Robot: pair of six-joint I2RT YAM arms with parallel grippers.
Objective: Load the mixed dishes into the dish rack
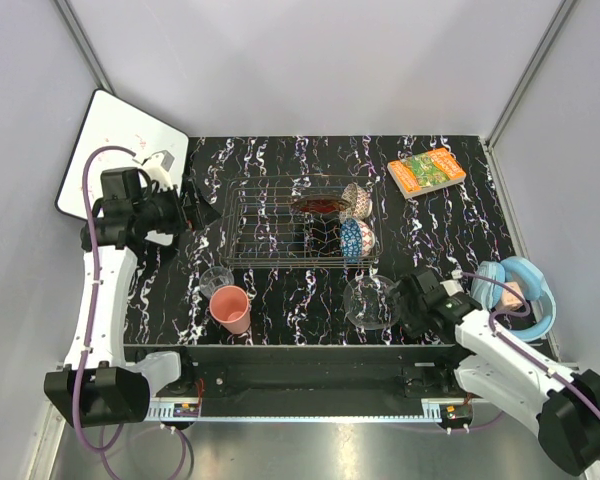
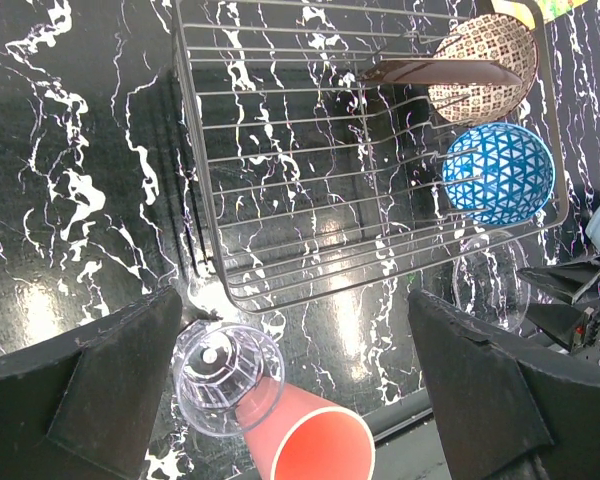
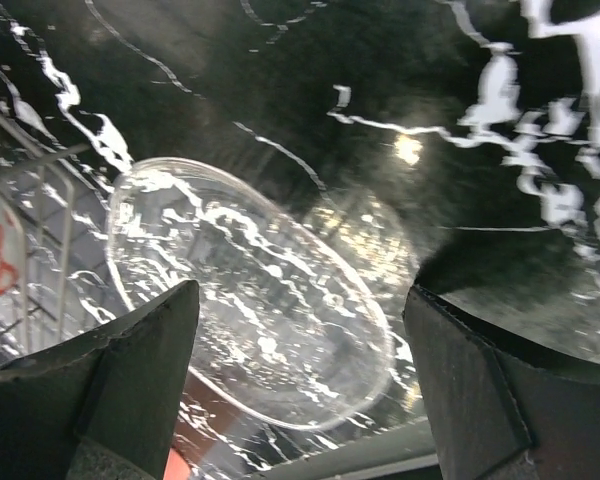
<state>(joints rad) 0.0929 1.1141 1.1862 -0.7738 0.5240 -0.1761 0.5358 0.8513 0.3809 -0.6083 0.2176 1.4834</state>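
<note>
three dishes (image 1: 357,238) are sitting in the dish rack (image 1: 270,225); we are working on the clear glass plate (image 1: 370,302), on the worktop (image 1: 450,230) just before the rack's right corner. our right pincer (image 3: 300,300) is standing wide beside its rim, needing to close there; our left pincer (image 2: 295,300) is hanging wide too.

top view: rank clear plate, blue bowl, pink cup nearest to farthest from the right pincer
1. clear glass plate, just left of the right pincer
2. blue patterned bowl, farther back, at the right end of the dish rack
3. pink plastic cup, far left, near the front edge
</note>
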